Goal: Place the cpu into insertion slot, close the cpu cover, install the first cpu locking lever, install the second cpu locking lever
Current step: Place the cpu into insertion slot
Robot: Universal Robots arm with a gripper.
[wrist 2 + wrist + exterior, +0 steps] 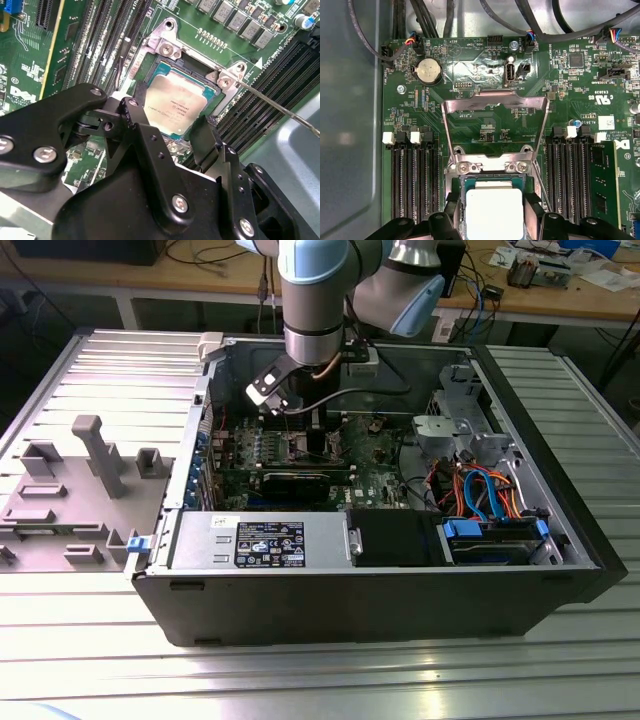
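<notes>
The gripper (pixel 171 114) at the cpu (pixel 176 100) in the insertion slot (pixel 167 50)
Matte black fingers (pixel 202 135) straddle the flat, pale-silver square cpu, which lies in the metal-rimmed insertion slot. Beyond it, the thin silvery cpu cover (pixel 495 99) frame stands raised open.

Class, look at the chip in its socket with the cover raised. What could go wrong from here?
1. The gripper straddles the chip; any sideways drag might leave it crooked in the socket.
2. The cover stands open; closed on a crooked chip, it could jam.
3. The thin lever juts out free beside the socket and might snag the gripper.
</notes>
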